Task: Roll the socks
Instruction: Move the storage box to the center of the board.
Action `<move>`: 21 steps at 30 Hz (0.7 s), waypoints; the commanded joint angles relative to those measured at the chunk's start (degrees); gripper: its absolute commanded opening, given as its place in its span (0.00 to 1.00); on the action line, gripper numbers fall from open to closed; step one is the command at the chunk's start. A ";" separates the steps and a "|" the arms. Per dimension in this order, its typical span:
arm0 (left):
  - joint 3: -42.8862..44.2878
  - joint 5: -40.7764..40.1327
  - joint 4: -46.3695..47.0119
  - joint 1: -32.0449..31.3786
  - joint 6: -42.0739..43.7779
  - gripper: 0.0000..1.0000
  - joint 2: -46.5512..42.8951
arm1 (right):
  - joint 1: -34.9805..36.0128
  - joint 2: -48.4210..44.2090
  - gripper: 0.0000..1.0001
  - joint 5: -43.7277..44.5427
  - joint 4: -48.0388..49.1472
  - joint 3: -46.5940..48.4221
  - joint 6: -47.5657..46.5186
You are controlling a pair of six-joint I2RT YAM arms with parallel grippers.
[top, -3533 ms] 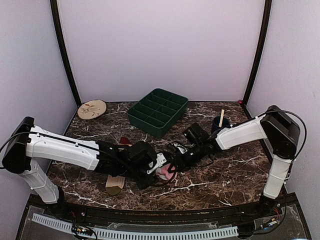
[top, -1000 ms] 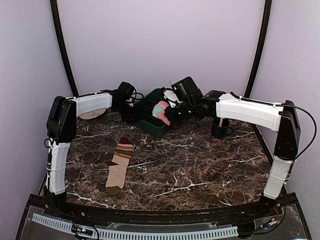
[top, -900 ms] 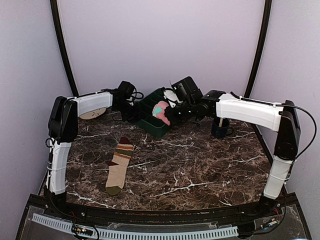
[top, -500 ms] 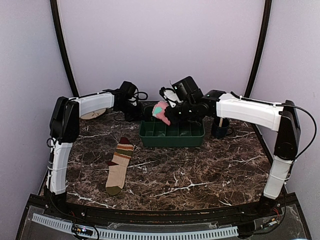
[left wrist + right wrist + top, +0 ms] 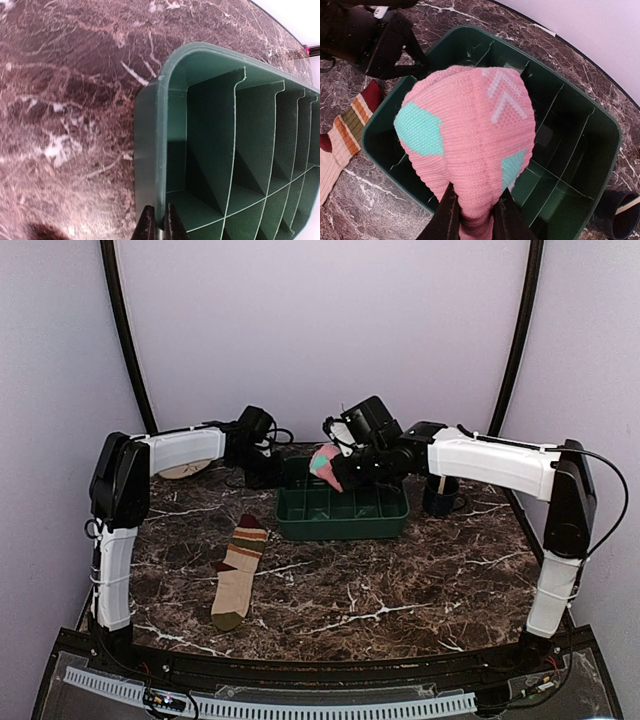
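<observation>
The pink sock, bunched into a rounded roll with its teal and white patches facing up, is being pinched at its lower end between the closed-in fingers of the right gripper. It is being held in the air over the green divided tray, toward the tray's 11 o'clock corner in the top view, apparently so that it can be dropped into a compartment. The left gripper is being pressed together on the tray's thin end wall at 9 o'clock, probably so that the tray is being steadied while the roll is being brought over it. The striped sock is lying flat and unrolled on the marble table at about 8 o'clock, well apart from both grippers, so half of the task is judged to be outstanding. The gripped end of the pink sock is being hidden by the fingers, and how tight the roll is cannot be told. The round disc at 10 o'clock is being largely covered by the left arm, the dark mug at 2 o'clock is being partly masked by the right arm, and the tray is being cut off in the left wrist view.
</observation>
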 commanded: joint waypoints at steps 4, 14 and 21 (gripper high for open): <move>-5.64 -0.14 -6.52 -3.41 -8.26 0.00 -5.67 | -0.01 2.77 0.00 4.25 -2.61 2.98 6.35; -23.80 -1.73 4.64 -6.71 -28.25 0.00 -16.13 | 1.49 3.05 0.00 8.12 -6.45 2.02 13.66; -25.95 -6.01 4.75 -9.04 -34.79 0.00 -18.89 | 3.34 2.98 0.00 10.83 -8.71 0.65 15.73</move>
